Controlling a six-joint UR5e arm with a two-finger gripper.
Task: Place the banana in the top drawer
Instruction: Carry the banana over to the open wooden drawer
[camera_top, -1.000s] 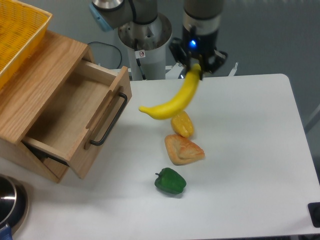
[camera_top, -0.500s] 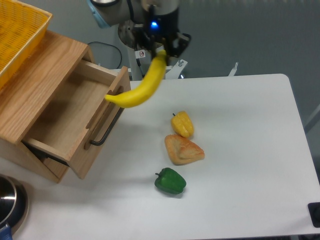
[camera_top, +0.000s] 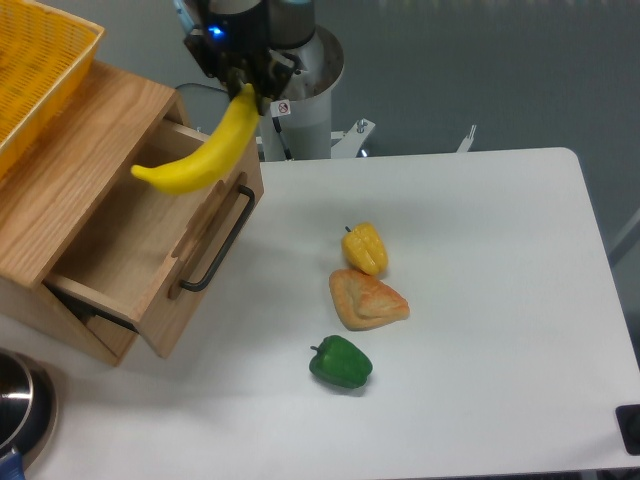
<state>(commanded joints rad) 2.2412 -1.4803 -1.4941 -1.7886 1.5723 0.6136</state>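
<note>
Gripper (camera_top: 243, 88): clamped on the banana's (camera_top: 198, 152) upper end; long axis slants down and left from the jaws, free tip hanging lowest; top drawer (camera_top: 150, 240): pulled open, cavity directly below gripper and fruit; likely next: lower, release.

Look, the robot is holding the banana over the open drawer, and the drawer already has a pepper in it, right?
Not quite. The gripper does hold the banana over the open drawer, but the camera view shows the drawer empty. Both peppers are on the table: the yellow pepper and the green pepper.
</note>
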